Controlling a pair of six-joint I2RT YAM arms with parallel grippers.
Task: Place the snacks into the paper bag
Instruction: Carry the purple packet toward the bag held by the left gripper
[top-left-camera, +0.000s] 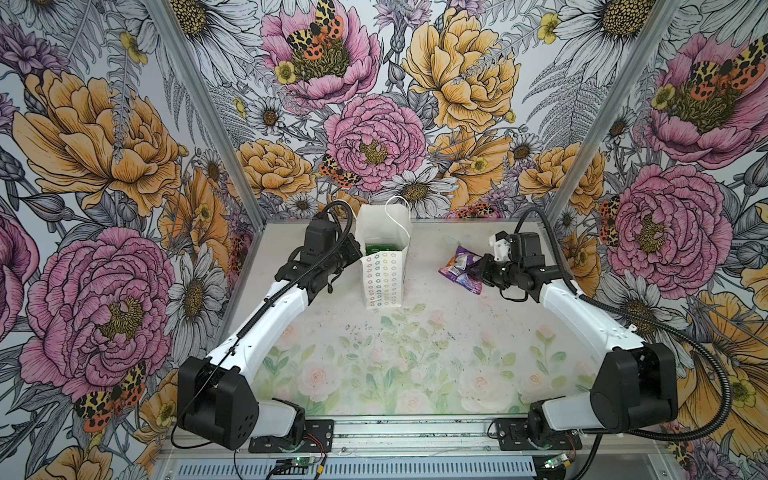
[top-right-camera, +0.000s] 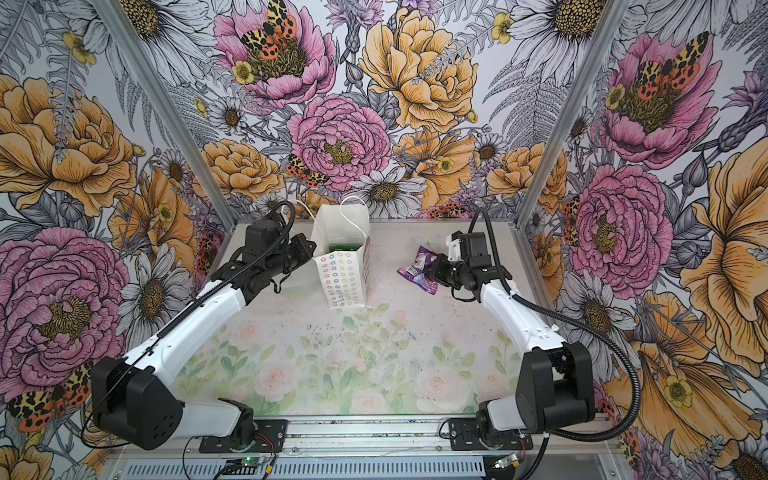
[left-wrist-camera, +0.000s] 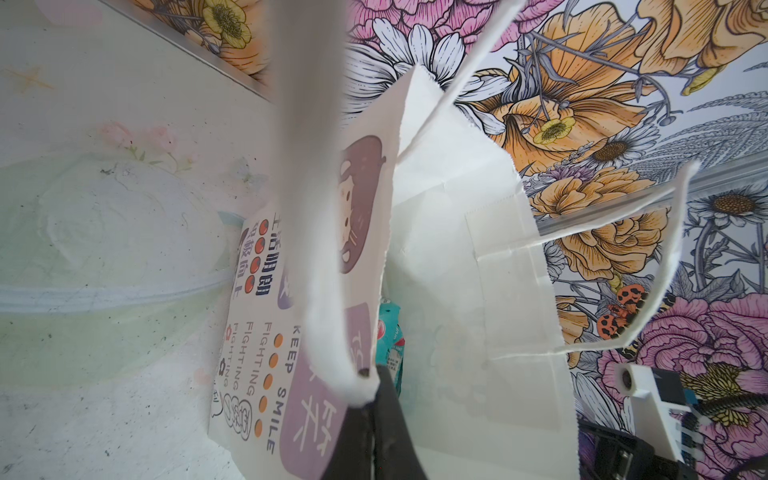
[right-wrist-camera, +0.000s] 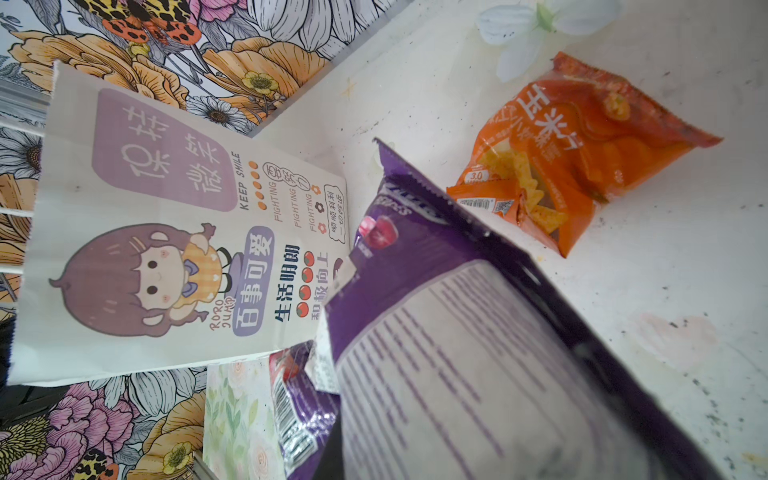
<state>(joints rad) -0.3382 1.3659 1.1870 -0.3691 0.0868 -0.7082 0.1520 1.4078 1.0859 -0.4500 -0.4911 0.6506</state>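
Note:
The white paper bag (top-left-camera: 384, 274) (top-right-camera: 343, 276) stands upright at the back middle of the table, mouth open. A green snack (top-left-camera: 382, 248) shows inside it, and a teal one (left-wrist-camera: 390, 332) in the left wrist view. My left gripper (top-left-camera: 353, 249) (left-wrist-camera: 374, 386) is at the bag's left rim, shut on its white handle (left-wrist-camera: 328, 291). To the right of the bag, my right gripper (top-left-camera: 482, 268) (top-right-camera: 438, 270) is shut on a purple snack (top-left-camera: 459, 268) (right-wrist-camera: 457, 353), held off the table. An orange snack (right-wrist-camera: 582, 153) lies flat on the table beyond it.
A pale green round shape is printed on the table left of the bag, under my left arm. A white flower (right-wrist-camera: 536, 25) is printed on the table near the back wall. Floral walls close in the back and both sides.

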